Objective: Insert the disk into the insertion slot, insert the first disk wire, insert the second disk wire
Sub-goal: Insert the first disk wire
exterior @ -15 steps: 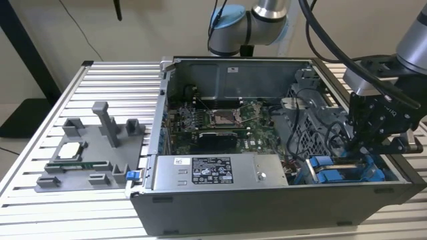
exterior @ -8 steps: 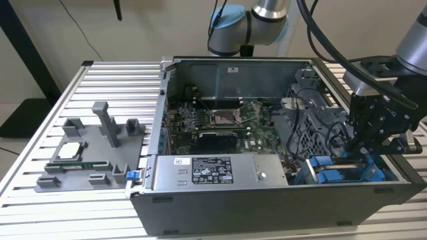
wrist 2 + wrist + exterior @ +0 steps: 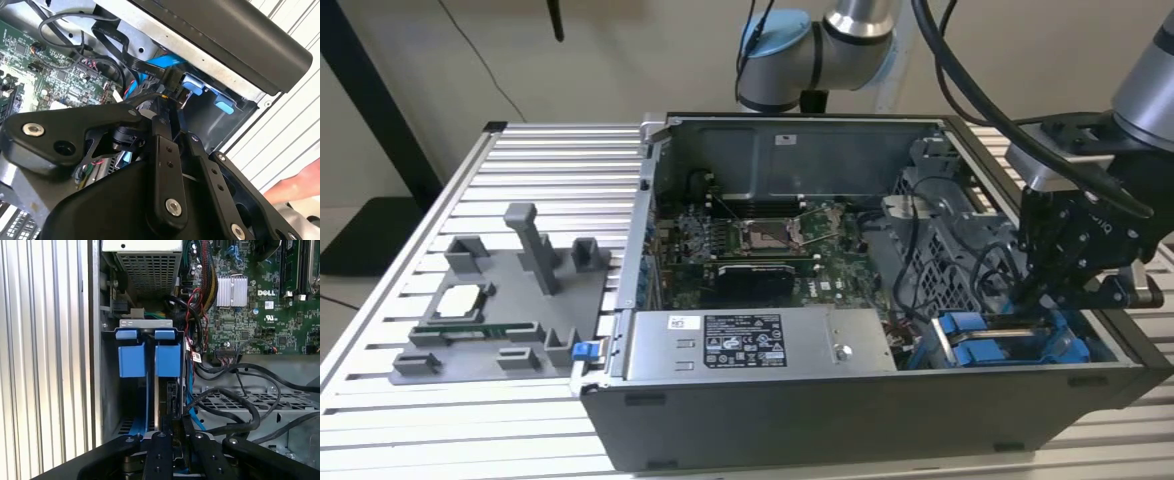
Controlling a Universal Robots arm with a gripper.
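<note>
The gripper [image 3: 175, 426] is reaching down into the drive corner of the open case [image 3: 854, 420]. Its fingers are drawn close together, clenching a black wire plug [image 3: 171, 80] at their tips. Just beyond the fingertips, the disk [image 3: 167, 360] is standing on edge inside the insertion slot [image 3: 107, 390]. Its blue carrier tab is sitting level with a second blue tab [image 3: 132, 357] just beside it. Thick black cables [image 3: 235, 410] are looping over the perforated cage [image 3: 250, 402] next to the slot and crowding the gripper's side. Farther in, the power-supply box [image 3: 747, 345] is lying along the case's front wall, and the motherboard [image 3: 747, 240] is lying behind it on the case floor. In the exterior view's left, right beside the case, a grey fixture tray [image 3: 494, 300] is resting on the slatted table [image 3: 400, 420] and holding small parts.
</note>
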